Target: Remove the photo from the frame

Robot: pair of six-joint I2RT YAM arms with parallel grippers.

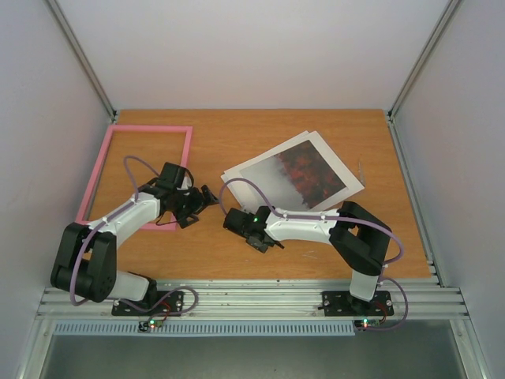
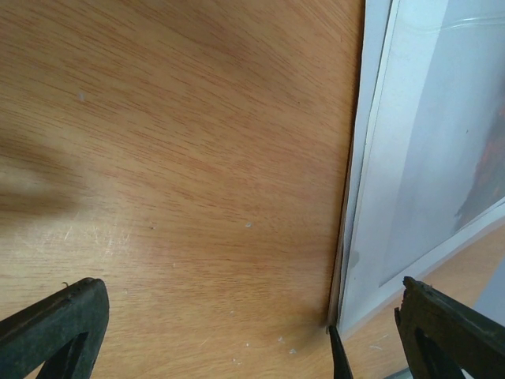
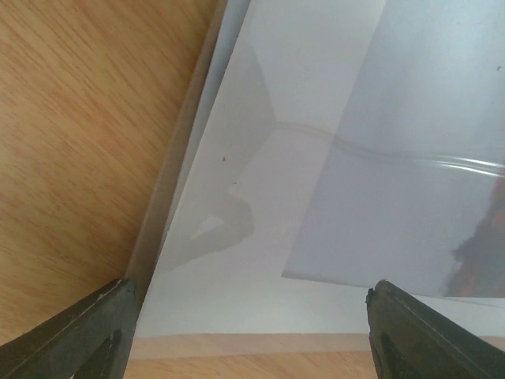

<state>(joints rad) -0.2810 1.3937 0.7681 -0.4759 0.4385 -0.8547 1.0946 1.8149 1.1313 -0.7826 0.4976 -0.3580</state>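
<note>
Find the thin pink rectangular frame [image 1: 150, 128] at upper left on the wooden surface [image 1: 260, 134]. The misty grey and red-orange paper photo [image 1: 304, 174] lies centre-right atop white sheets [image 1: 238, 174]. Left claw [image 2: 252, 339] and right claw [image 3: 252, 332] are both spread, gripping nothing.

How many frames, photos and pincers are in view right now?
frame: 1
photo: 1
pincers: 2 (left pincer, right pincer, both open)
Total: 4
</note>
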